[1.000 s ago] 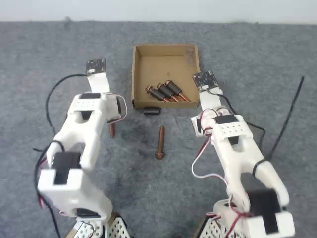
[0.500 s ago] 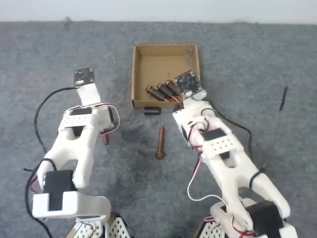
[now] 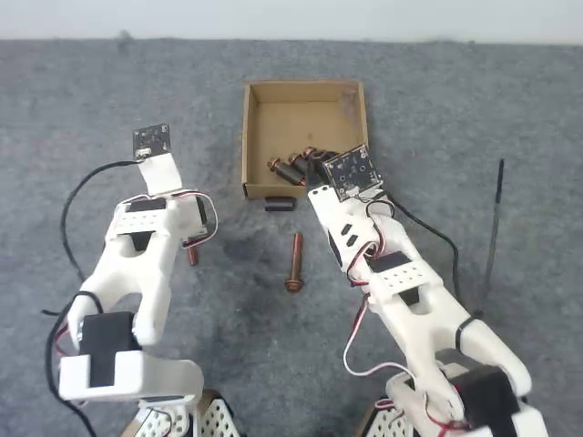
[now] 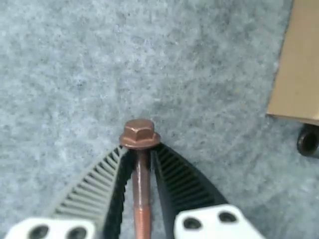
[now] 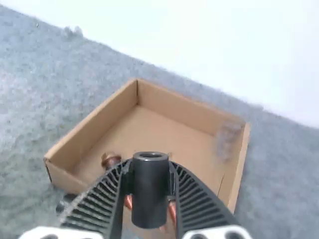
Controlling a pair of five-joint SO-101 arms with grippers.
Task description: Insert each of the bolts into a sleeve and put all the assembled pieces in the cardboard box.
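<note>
Left wrist view: we see a copper-coloured bolt (image 4: 140, 169) clamped lengthwise between the ribbed fingers of the left hand (image 4: 140, 149). Its hexagonal head sits at the fingertips and the shank runs back toward the wrist. In the right wrist view, the right hand (image 5: 148, 172) is closed on a black sleeve (image 5: 149, 191), with the open bore uppermost in the frame. The cardboard box (image 5: 189, 112) lies beyond it.

In the high view the box is at upper centre, with assembled pieces (image 3: 293, 169) along its near wall. The right arm's wrist is at that wall. The left arm stands at centre left, well apart from it. A second bolt (image 3: 295, 261) lies on the grey bench (image 3: 474, 109) at frame centre. A spare sleeve (image 3: 281, 204) lies just outside the box's near wall.

We judge the insertion not yet made. Hazards from here:

1. Misalignment. The two held parts are well apart. A small angular error on meeting could jam the shank against the bore rim.
2. Grip near the head. The fingers grip the shank just below the head, so the sleeve may foul them.
3. Slip. The smooth sleeve may tilt in its grip under an axial push.
4. Premature release. The sleeve is close to the box, and if the right hand opened there, an unassembled sleeve could fall among the finished pieces.
</note>
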